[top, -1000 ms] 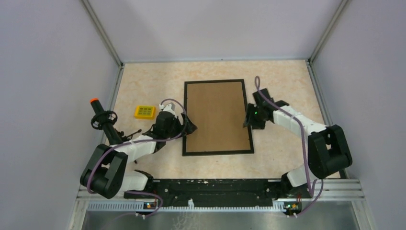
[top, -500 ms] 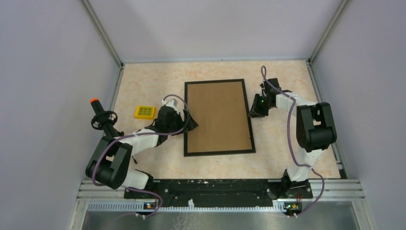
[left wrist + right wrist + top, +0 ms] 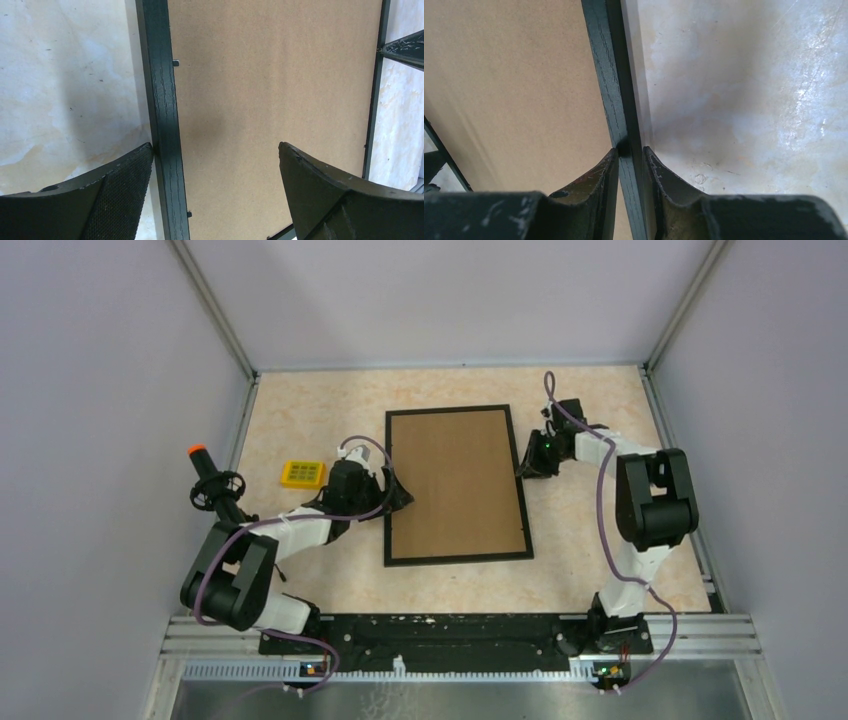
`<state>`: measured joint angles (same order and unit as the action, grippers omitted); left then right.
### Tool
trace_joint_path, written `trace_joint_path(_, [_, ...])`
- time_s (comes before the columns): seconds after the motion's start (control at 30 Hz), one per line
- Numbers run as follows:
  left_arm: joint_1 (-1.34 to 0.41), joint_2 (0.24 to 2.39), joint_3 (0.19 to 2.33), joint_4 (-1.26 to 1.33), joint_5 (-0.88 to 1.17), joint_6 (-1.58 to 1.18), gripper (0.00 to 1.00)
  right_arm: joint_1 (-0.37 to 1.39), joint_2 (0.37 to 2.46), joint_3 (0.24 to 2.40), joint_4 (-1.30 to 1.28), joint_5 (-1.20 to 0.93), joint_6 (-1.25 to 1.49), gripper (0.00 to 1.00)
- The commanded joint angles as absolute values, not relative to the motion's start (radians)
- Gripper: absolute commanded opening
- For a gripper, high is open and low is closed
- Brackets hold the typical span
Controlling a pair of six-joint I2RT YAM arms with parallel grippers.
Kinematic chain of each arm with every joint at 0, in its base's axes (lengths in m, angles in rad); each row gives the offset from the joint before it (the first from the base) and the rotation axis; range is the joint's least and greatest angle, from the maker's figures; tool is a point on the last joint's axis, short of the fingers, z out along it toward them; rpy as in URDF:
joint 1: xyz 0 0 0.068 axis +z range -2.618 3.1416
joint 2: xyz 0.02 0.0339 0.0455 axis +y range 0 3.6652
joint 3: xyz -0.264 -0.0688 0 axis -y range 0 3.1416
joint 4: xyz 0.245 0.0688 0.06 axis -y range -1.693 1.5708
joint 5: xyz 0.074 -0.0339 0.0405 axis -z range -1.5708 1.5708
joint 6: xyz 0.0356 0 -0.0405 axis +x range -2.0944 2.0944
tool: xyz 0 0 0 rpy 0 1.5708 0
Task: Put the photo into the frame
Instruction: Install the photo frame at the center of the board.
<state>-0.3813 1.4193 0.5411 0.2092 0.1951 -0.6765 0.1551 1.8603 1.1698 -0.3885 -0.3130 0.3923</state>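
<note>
- Your right jaws pinch the frame [image 3: 610, 75] rail — hold it square, lightly.
- Your left jaws gape wide, empty, astride the other rail — close before lifting.

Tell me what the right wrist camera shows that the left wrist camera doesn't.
Only the right wrist view: the right gripper pinching one long rail of the frame between nearly closed fingers. Only the left wrist view: the left gripper wide open, straddling the opposite rail without clamping it, plus small metal tabs on that rail's inner edge. Both: the frame lying flat, the brown backing board filling it, and the pale marbled table. Neither shows the photo.
</note>
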Motion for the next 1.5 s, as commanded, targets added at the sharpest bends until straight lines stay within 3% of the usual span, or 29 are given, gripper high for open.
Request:
trace_joint_path(0.0, [-0.379,1.456,0.555,0.214,0.229,-0.660,0.98,0.186,1.880,1.122,-0.363,-0.293,0.379,0.24])
trace_joint_path(0.33, [-0.380,1.514,0.584,0.219,0.301,-0.640,0.99,0.338,1.980,1.153,-0.450,-0.056,0.453,0.26])
trace_joint_path(0.53, [-0.380,1.525,0.592,0.216,0.313,-0.636,0.98,0.429,2.039,1.204,-0.511,-0.020,0.461,0.33])
trace_joint_path(0.6, [-0.380,1.510,0.579,0.222,0.305,-0.638,0.98,0.436,1.990,1.245,-0.536,-0.033,0.429,0.41])
trace_joint_path(0.7, [-0.380,1.491,0.566,0.227,0.290,-0.639,0.98,0.395,1.883,1.392,-0.595,-0.005,0.369,0.62])
trace_joint_path(0.77, [-0.379,1.486,0.562,0.229,0.285,-0.642,0.98,0.318,1.839,1.450,-0.573,-0.052,0.353,0.67])
trace_joint_path(0.87, [-0.379,1.483,0.558,0.232,0.281,-0.647,0.99,0.218,1.889,1.540,-0.562,-0.121,0.347,0.65])
trace_joint_path(1.03, [-0.379,1.479,0.552,0.235,0.277,-0.647,0.98,0.190,2.007,1.614,-0.551,-0.171,0.327,0.50])
trace_joint_path(1.2, [-0.379,1.482,0.553,0.236,0.283,-0.645,0.99,0.169,2.094,1.649,-0.474,-0.240,0.328,0.40])
trace_joint_path(1.47, [-0.378,1.485,0.554,0.231,0.290,-0.644,0.98,0.140,2.205,1.716,-0.416,-0.286,0.343,0.37])
